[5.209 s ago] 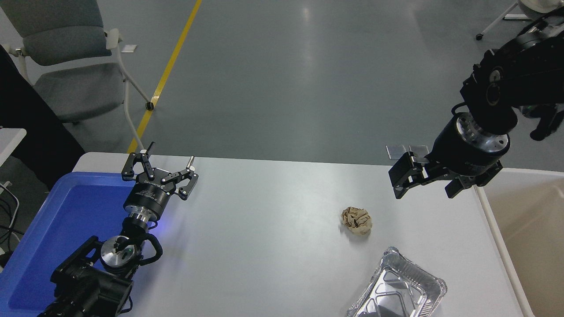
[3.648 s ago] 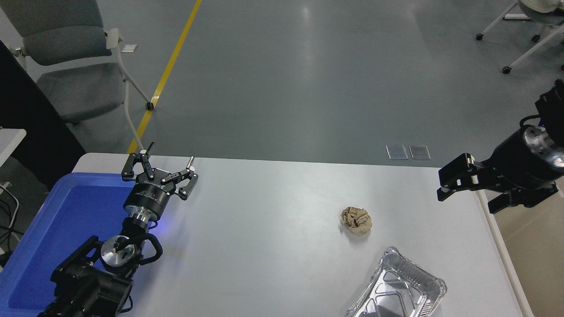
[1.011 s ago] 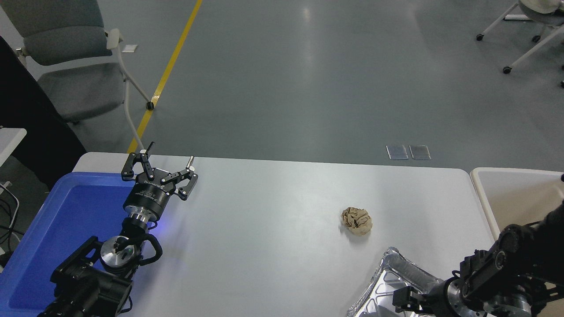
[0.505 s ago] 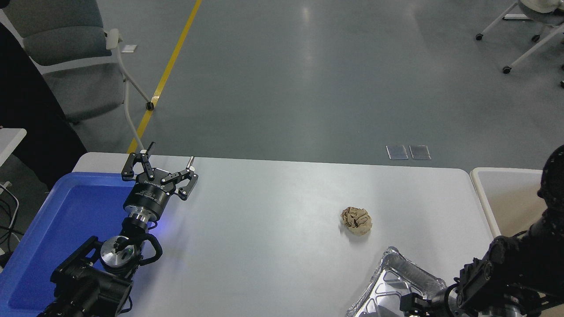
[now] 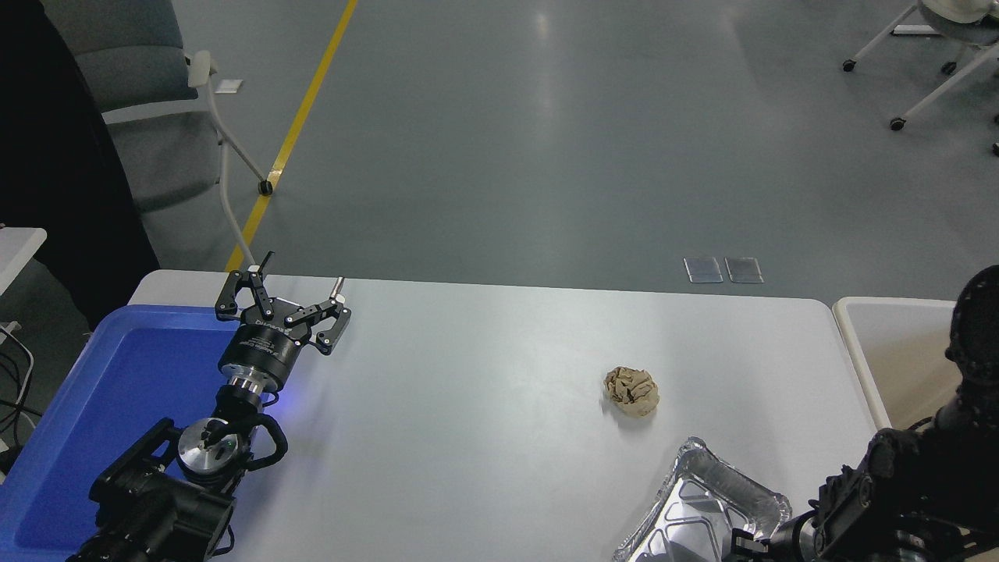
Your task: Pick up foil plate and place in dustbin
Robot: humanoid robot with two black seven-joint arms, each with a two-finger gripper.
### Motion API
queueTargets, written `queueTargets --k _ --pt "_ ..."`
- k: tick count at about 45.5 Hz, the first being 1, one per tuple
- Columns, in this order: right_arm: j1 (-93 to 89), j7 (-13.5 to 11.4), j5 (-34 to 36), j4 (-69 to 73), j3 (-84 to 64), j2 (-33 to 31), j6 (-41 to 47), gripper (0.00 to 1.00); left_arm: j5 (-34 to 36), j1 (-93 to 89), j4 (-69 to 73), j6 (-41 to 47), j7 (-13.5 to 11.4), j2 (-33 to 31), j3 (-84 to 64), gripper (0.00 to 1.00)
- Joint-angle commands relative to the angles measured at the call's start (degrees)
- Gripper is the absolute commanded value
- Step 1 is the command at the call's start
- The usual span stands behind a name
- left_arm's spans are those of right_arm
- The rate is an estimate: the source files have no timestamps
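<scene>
The foil plate (image 5: 706, 507) is a shiny silver tray with embossed compartments. It lies flat at the table's near right, partly cut off by the picture's bottom edge. My right gripper (image 5: 748, 545) sits low at the plate's near right corner, mostly below the picture's edge, and I cannot see how it stands. The dustbin (image 5: 862, 343) is a cream bin with a white rim beside the table's right edge, partly hidden behind my right arm. My left gripper (image 5: 300, 275) is open and empty, parked at the far left by the blue tray.
A crumpled brown paper ball (image 5: 632, 390) lies on the table just beyond the foil plate. A blue plastic tray (image 5: 117, 375) is at the left. A grey chair (image 5: 148, 133) and a dark-clothed person (image 5: 55, 156) are at the far left.
My right arm came down from high above the table's far right to the near right corner by the foil plate, then sank slightly lower. The dark-clothed person moved further in front of the chair.
</scene>
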Motion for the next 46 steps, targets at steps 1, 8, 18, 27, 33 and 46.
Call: queueTargets --k 1,8,18,27,33,46 --pt "0.1 0.7 -0.6 0.2 0.0 0.4 0.0 0.02 0.0 0.0 0.0 0.0 0.0 0.0 0.0 0.99" --pt "0.3 0.7 -1.1 0.8 0.0 1.1 0.0 0.00 0.0 0.0 0.0 0.0 0.0 0.0 0.0 0.99" --pt "2.6 0.7 -1.3 3.7 -0.2 0.8 0.6 0.00 0.0 0.0 0.0 0.0 0.0 0.0 0.0 0.99" --pt "8.6 0.9 -2.4 6.7 -0.4 -1.5 1.8 0.00 0.0 0.0 0.0 0.0 0.0 0.0 0.0 0.99" --pt "17.0 1.3 -4.5 9.6 -1.4 -5.4 6.7 0.00 -0.1 0.0 0.0 0.0 0.0 0.0 0.0 0.99" --pt "38.9 1.5 -7.5 9.6 -8.6 -10.5 24.3 0.00 0.0 0.0 0.0 0.0 0.0 0.0 0.0 0.99"
